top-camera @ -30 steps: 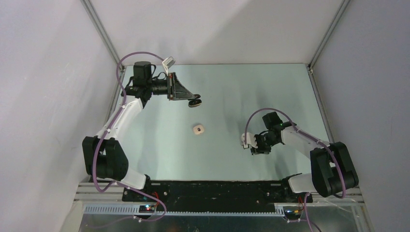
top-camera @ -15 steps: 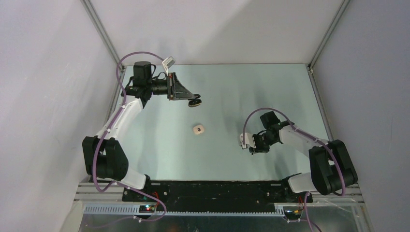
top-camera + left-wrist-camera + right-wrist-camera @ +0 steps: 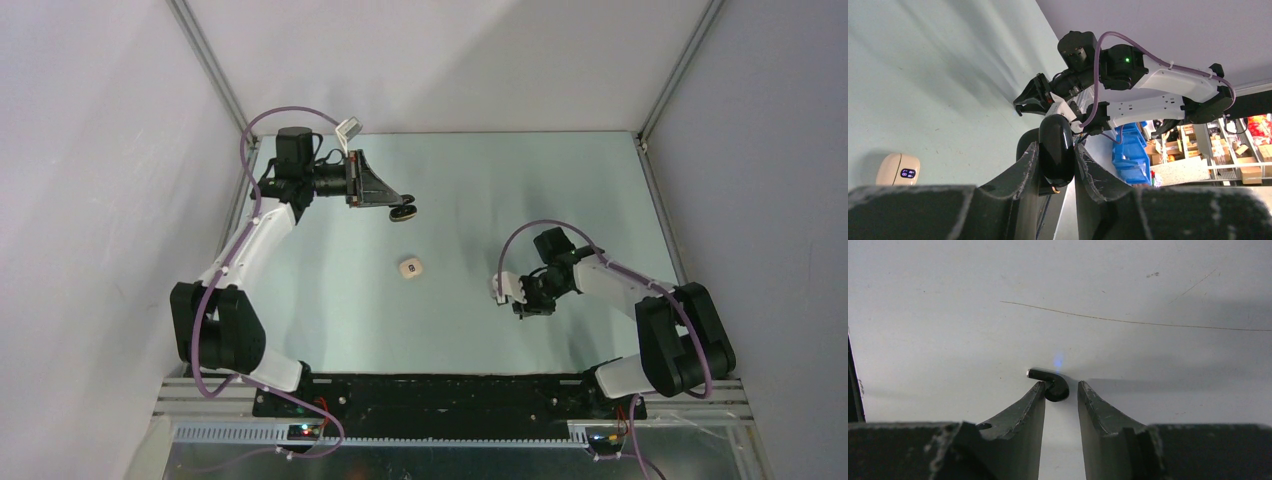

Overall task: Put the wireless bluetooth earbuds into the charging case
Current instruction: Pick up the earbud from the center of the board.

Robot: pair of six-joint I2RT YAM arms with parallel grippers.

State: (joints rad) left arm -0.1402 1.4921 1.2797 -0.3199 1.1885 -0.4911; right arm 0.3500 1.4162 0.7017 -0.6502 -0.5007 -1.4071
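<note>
On the right half of the table, down at the surface, the right gripper [image 3: 1061, 386] has its jaws set narrow, one finger on each side of a tiny black earbud [image 3: 1055, 389] that lies on the pale table [image 3: 948, 315]. The finger on the left of the wrist view looks to be touching the bud. On the other side a slim strip of table shows, so the bud is flanked rather than pinched. A faint blue glow sits on the surface just beyond it, and a thin hair-like line [image 3: 1128, 321] crosses the table farther off.

Over at the far left, the left gripper [image 3: 1056, 149] has its jaws closed on the black charging case [image 3: 1056, 135], a glossy pebble gripped lengthwise between the two fingers. It seems to be held off the table, though I can't be sure from here.

Between the two grippers, nearer the left one and touching neither, a beige case [image 3: 411, 268] rests on the table with a small dark panel on its upper face.

The right arm [image 3: 610, 280] is folded low, its wrist bent down toward the bud. The left arm [image 3: 260, 235] stretches along the left edge, its wrist turned toward the table's middle.
</note>
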